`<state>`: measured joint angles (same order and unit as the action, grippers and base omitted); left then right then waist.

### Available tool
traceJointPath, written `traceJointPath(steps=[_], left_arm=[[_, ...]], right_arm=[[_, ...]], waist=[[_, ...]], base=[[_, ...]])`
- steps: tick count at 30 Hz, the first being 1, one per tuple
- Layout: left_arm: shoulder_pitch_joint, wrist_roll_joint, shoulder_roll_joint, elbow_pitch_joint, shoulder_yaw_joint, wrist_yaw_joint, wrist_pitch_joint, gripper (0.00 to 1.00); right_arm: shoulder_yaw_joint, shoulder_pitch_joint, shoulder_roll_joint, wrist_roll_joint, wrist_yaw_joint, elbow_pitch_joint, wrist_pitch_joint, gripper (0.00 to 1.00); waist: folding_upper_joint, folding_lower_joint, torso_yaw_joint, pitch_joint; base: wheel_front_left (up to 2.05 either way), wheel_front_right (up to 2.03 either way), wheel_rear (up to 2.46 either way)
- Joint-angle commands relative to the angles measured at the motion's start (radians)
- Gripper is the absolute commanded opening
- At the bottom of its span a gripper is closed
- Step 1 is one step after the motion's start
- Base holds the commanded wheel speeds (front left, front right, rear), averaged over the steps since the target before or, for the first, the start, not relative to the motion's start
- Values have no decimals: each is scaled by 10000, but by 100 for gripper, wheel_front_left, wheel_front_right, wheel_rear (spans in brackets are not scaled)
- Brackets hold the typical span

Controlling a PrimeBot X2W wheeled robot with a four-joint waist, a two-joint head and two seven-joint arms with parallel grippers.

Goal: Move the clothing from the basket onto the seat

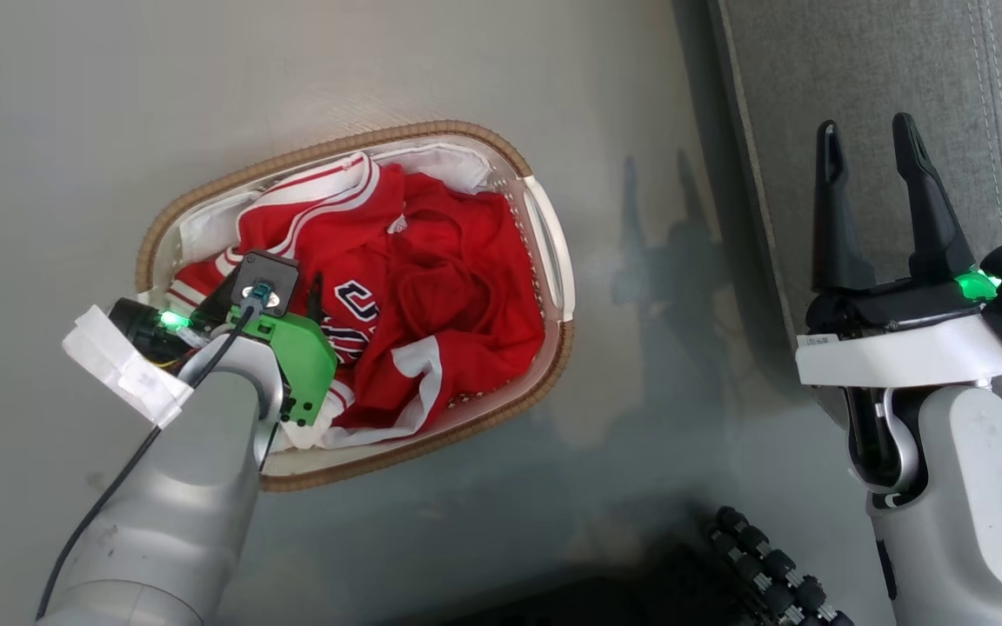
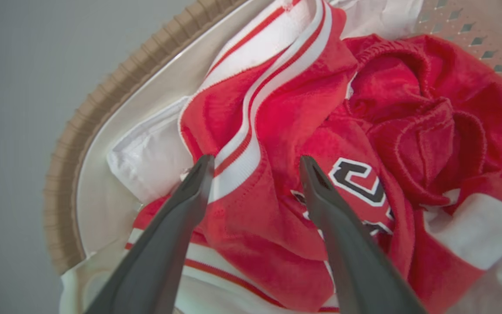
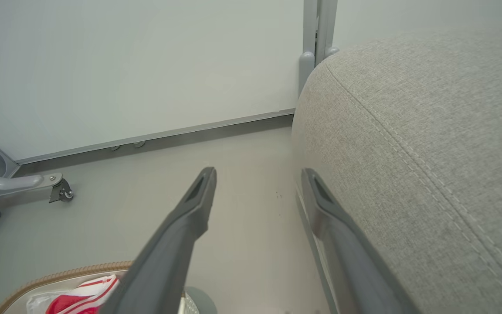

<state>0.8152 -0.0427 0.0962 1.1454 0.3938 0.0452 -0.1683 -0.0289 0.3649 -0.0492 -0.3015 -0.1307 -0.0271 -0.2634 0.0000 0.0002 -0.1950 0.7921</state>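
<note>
Head view: a white perforated basket (image 1: 551, 261) with a brown woven rim sits on a pale floor (image 1: 118, 104). The clothing (image 1: 457, 287), red with white stripes, lies heaped inside it, with dark white-edged letters showing near the middle. The left arm reaches over the basket's near-left end. Its wrist hides most of the left hand (image 1: 314, 300), and one dark finger points down into the cloth. At the right, the right hand (image 1: 866, 139) is held up over the edge of the grey seat (image 1: 901, 69), well apart from the basket, fingers spread wide and holding nothing.

Left wrist view: the left hand's two fingers stand wide apart with nothing between them. Their tips are right at a red fold with white stripe trim; whether they touch it cannot be told. The lettering lies just beyond the right-hand finger. A white liner sheet (image 2: 150, 157) shows between the clothing and the basket wall.

Right wrist view: the right hand's fingers are spread wide and hold nothing, with bare floor beyond them. The seat's rounded, stitched side rises just beside one finger. A corner of the basket, with clothing in it, shows at the bottom left.
</note>
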Motion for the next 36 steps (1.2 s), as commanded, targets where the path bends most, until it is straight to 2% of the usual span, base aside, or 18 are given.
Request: traceJointPath(steps=[1, 6, 10, 11, 12, 14, 15, 24, 31, 36], left_arm=[[281, 77, 210, 146, -1, -191, -15, 100], [587, 112, 400, 655, -12, -797, -17, 100], [642, -22, 395, 901, -6, -740, 103, 100], [626, -51, 364, 950, 4, -722, 132, 89], [613, -83, 325, 1000, 22, -683, 152, 50], [557, -112, 272, 1057, 67, -609, 185, 3], [511, -139, 235, 1075, 96, -560, 161, 0], [4, -397, -155, 986, 314, -21, -577, 0], [-823, -779, -389, 264, 504, 544, -943, 0], [-1449, -1218, -447, -731, 778, 774, -978, 0]], right_arm=[[-35, 179, -24, -65, 1, -18, -21, 100], [-155, 204, -25, -212, 0, 39, -21, 100], [-199, 208, -25, -275, 0, 92, -21, 100], [-203, 203, -25, -285, 1, 105, -21, 100], [-205, 199, -25, -290, 0, 129, -21, 100], [-222, 208, -25, -298, 1, 182, -21, 100], [-236, 224, -25, -307, 0, 209, -21, 100], [-127, -46, -28, -104, 1, 759, -21, 100], [97, -743, -33, 347, 1, 1351, -21, 100], [229, -1518, -35, 678, 1, 1782, -21, 100]], waist=[[0, -2, -365, 391], [0, -2, -466, 511], [0, -2, -491, 532], [0, -2, -487, 523], [0, -2, -478, 505], [0, -2, -460, 446], [0, -2, -446, 389], [0, -2, -74, -797], [0, -2, 549, -2734], [0, -2, 1026, -4364]], base=[[0, 0, 0], [0, 0, 0], [0, 0, 0], [0, 0, 0], [0, 0, 0], [0, 0, 0], [0, 0, 0], [0, 0, 0], [0, 0, 0], [0, 0, 0]])
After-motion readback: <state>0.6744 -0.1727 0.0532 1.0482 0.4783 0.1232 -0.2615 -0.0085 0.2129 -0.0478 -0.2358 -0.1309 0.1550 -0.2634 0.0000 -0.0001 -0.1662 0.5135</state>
